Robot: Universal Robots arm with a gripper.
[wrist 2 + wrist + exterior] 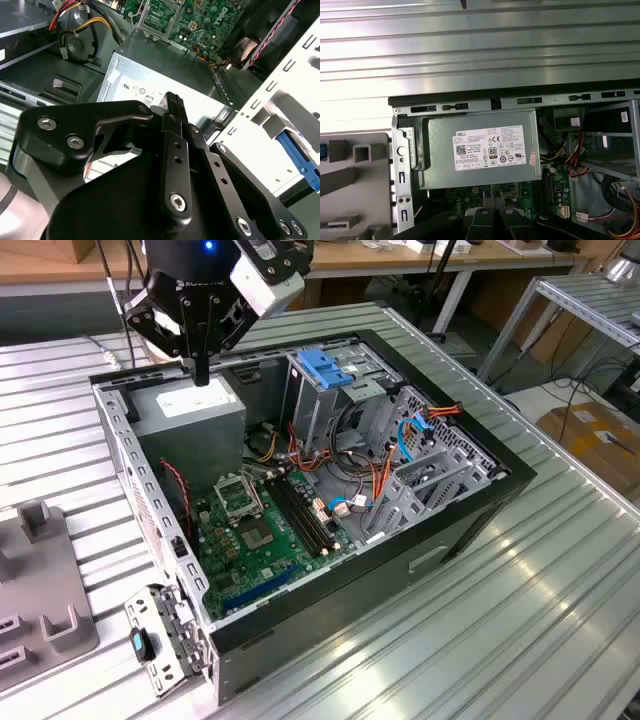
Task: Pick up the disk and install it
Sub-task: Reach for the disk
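Gripper fingers pressed together, nothing pinched. The tip hangs just above the PSU top. PSU sits in a corner of the open case. Cage with blue latch stands beside the PSU. Grey fixture lies outside the case, PSU side. Disk: can't tell where it is.

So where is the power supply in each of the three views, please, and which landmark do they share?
Exterior view: the power supply fills the case's far corner on the exterior view's left.
Second wrist view: it is the grey labelled box just beyond the claw.
First wrist view: it lies against the case wall, label facing the camera.
Shared landmark: the green motherboard beside it.
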